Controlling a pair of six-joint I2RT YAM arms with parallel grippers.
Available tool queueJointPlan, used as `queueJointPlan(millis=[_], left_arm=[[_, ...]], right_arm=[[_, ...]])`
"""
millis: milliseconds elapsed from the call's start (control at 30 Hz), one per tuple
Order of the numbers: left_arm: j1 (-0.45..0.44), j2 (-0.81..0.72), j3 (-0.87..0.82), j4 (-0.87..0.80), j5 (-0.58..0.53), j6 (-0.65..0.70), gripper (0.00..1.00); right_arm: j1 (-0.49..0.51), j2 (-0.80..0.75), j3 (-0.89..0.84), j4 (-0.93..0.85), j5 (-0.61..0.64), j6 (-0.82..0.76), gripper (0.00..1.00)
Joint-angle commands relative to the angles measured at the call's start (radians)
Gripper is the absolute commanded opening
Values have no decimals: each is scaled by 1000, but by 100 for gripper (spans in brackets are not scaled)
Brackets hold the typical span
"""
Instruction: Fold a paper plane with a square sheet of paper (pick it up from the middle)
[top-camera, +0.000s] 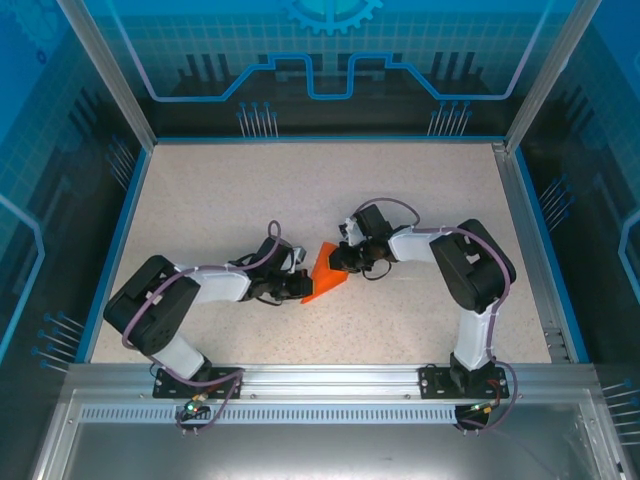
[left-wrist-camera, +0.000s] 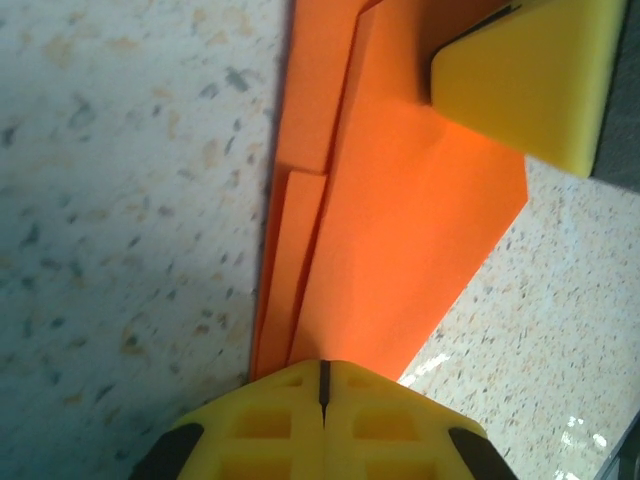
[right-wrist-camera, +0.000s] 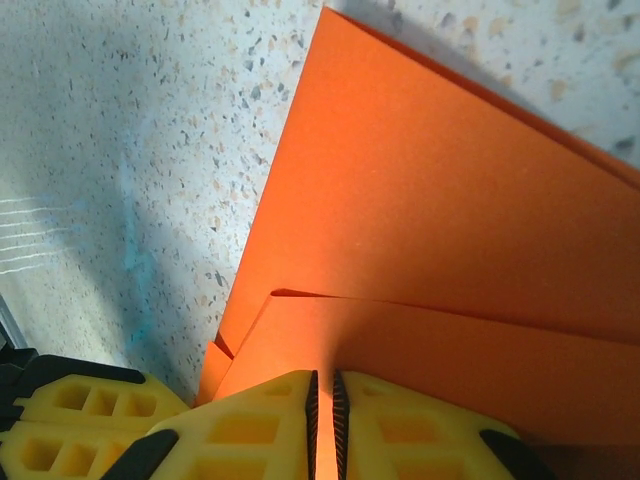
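Right wrist: paper (right-wrist-camera: 430, 200) inside gripper (right-wrist-camera: 323, 415)

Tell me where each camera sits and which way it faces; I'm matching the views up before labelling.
Top external: above and behind the robot, looking down on the speckled table; left arm and right arm show, left tool and right tool meeting at the folded bright orange paper sheet.
Left wrist: on the left arm, looking past its shut yellow fingers along the sheet; a right tool finger top right.
Right wrist: on the right arm, looking past its fingers clamping the sheet.
Shared: all three see the sheet.
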Motion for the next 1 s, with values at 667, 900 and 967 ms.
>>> queueJointPlan(millis=[667, 900, 967], left_arm=[[6, -69, 11, -65, 145, -68, 19], [18, -38, -15, -129, 74, -44, 17], [20, -34, -41, -127, 68, -47, 16]], right_arm=[[0, 70, -52, -41, 89, -29, 16], [0, 69, -55, -47, 92, -33, 16], [-1, 69, -53, -51, 95, -36, 16]])
